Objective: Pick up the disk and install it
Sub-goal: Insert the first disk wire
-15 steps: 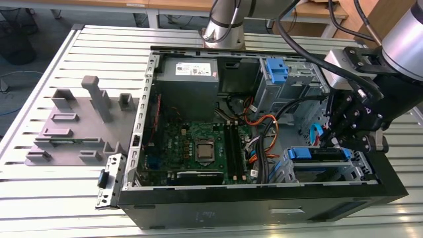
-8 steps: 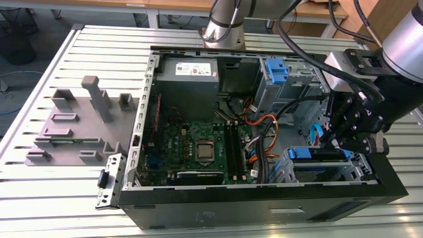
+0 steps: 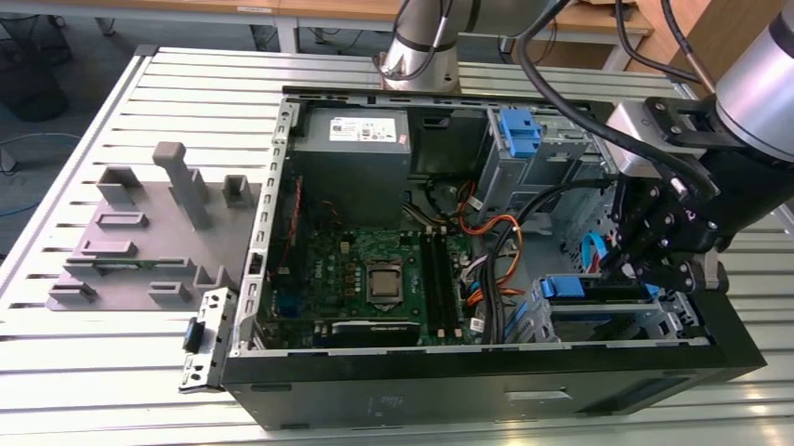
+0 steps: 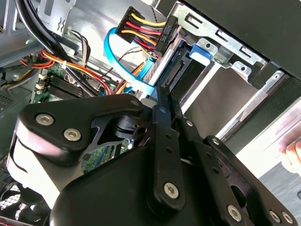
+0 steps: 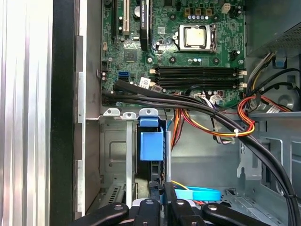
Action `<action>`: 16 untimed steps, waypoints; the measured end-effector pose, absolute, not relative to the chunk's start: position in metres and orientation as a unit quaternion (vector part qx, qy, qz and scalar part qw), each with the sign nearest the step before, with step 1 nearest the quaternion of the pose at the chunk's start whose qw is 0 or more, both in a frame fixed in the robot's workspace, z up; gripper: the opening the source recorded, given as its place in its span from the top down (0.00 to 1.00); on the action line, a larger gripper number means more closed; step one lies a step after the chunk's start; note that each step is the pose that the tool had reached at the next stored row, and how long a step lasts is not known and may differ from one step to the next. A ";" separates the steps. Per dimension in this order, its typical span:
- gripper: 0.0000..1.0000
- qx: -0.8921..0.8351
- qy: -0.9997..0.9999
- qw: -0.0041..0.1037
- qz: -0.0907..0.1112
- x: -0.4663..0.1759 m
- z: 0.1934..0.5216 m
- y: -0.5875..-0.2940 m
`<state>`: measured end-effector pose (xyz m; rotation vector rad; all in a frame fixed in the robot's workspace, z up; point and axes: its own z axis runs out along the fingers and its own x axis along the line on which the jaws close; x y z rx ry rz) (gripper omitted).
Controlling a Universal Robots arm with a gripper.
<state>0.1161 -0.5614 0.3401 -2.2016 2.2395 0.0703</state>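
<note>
First wrist view: hand point(image 5: 162, 207) pressed together, edge-pinching disk point(image 5: 151, 146), upright in drive cage point(image 5: 113, 141) slot. Risk: cables point(image 5: 202, 108) close by may snag; tilt could jam carrier.

Disk point(image 3: 593, 290): blue plastic carrier visible, seated in the drive cage at the case's front corner, exterior view's right. In the first wrist view, the blue tab point(image 5: 151, 141) stands edge-on between cage rails. Metal body mostly hidden; apparently fully inserted.
</note>
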 end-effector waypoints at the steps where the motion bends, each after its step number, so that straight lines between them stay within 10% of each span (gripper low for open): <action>1: 0.84 -0.701 0.713 0.000 0.022 0.116 0.340 -0.562; 16: 0.84 -0.701 0.713 0.002 0.021 0.116 0.338 -0.563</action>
